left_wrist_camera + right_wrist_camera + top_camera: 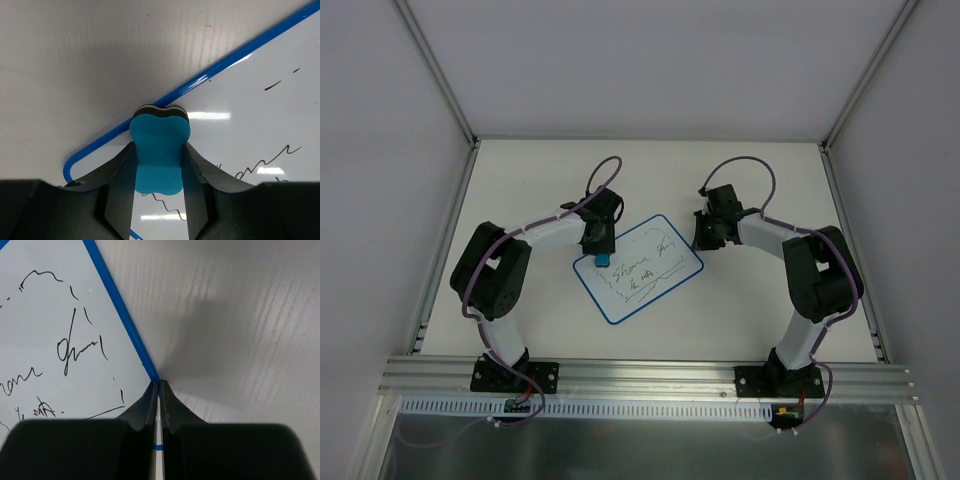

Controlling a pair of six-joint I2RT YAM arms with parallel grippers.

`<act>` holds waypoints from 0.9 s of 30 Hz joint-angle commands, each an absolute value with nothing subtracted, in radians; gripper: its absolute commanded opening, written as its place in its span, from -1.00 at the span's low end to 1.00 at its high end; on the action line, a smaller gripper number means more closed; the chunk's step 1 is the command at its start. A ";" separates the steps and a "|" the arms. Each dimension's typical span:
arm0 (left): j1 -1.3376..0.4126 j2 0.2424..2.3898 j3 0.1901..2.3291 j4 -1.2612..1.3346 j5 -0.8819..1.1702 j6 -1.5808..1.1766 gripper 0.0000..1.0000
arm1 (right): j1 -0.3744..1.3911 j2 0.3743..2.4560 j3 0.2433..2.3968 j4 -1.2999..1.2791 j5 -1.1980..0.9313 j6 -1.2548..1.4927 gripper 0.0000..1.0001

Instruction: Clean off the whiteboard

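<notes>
The whiteboard (638, 268) is lying flat and askew at the middle of the desk (520, 180), between the two arms, with dark scribbles (75, 347) running across its face. The left tool (603, 252) is grasping a blue eraser (160, 150), whose dark felt end is sitting at the board's blue border (210, 75) near its far-left corner. The right tool (159, 386) is clenched on nothing, its tips meeting right at the border along the board's right edge.
</notes>
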State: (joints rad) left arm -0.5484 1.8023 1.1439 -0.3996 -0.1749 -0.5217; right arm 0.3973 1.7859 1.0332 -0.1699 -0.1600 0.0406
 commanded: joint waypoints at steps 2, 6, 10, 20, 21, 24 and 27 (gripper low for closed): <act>-0.541 1.847 1.078 -0.575 -0.268 -0.512 -1.00 | 0.410 1.847 0.997 -0.334 -0.092 0.009 -1.00; -0.575 1.897 1.147 -0.587 -0.236 -0.523 -1.00 | 0.416 1.847 0.999 -0.336 -0.077 0.008 -1.00; -0.669 1.979 1.275 -0.609 -0.192 -0.540 -1.00 | 0.417 1.847 0.999 -0.334 -0.075 0.009 -1.00; -0.775 2.019 1.298 -0.615 -0.202 -0.564 -1.00 | 0.416 1.842 0.992 -0.328 -0.080 0.009 -1.00; -0.766 2.000 1.275 -0.614 -0.218 -0.572 -1.00 | 0.417 1.842 0.992 -0.330 -0.081 0.009 -1.00; -0.695 1.924 1.171 -0.614 -0.218 -0.598 -1.00 | 0.416 1.842 0.991 -0.328 -0.081 0.009 -1.00; -0.615 1.856 1.076 -0.614 -0.247 -0.598 -1.00 | 0.416 1.841 0.991 -0.328 -0.081 0.008 -1.00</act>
State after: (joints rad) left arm -0.6952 1.8557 1.2144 -0.4690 -0.2367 -0.5701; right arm 0.4057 1.7859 1.0374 -0.1772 -0.1459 0.0399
